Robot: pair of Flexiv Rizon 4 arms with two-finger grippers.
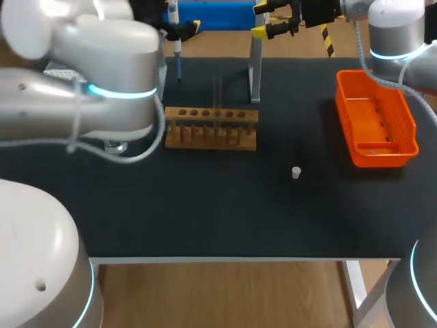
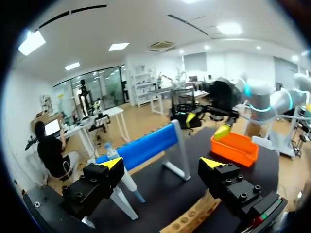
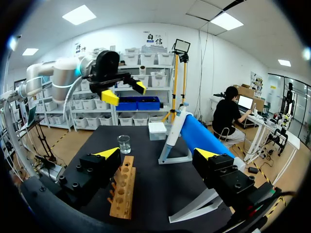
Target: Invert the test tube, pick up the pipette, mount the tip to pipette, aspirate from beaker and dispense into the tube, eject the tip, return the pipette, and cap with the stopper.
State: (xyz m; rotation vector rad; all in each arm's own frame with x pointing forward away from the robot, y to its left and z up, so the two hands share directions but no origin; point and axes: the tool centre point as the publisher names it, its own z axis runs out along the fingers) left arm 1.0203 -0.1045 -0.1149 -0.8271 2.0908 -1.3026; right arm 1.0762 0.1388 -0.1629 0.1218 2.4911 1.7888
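My matt black tabletop [image 1: 205,212] is dull, without shine; at the frame's centre the light brown wooden tube rack [image 1: 212,128] looks bare and unpolished. The bright orange slotted basket [image 1: 377,121] at the right is smooth plastic, the small clear beaker [image 3: 124,143] shiny glass, and my left arm's white shell [image 1: 102,61] glossy.

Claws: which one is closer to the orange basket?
The right arm's claw. It hangs on the same side as the orange basket; the left arm's claw is farther off, beside the pipette.
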